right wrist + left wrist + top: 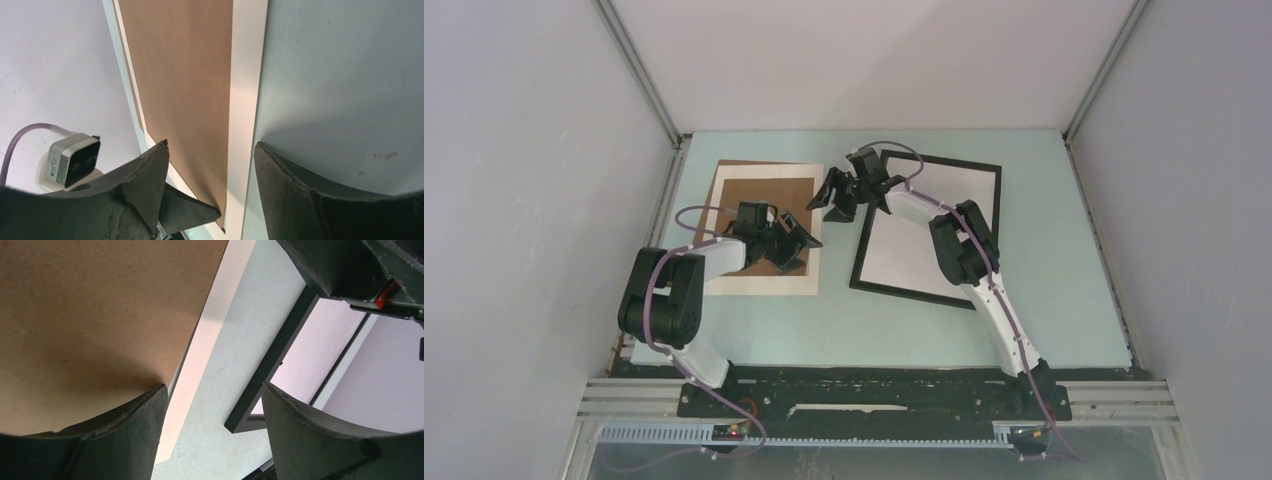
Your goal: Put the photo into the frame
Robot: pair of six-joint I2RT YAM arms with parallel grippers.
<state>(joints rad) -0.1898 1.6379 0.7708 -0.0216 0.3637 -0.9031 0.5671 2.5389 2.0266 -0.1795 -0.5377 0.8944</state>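
You seem to be at the start. The left gripper (794,240) hovers over the brown board (764,200) and the right gripper (844,195) beside it, both with jaws spread and empty. The frame (272,365) lies flat on the counter (754,330), right of the board. The photo shows in no view, perhaps hidden beneath something, so find it first.

Lab test cell (white panels (524,150)), aluminium rails (638,70)
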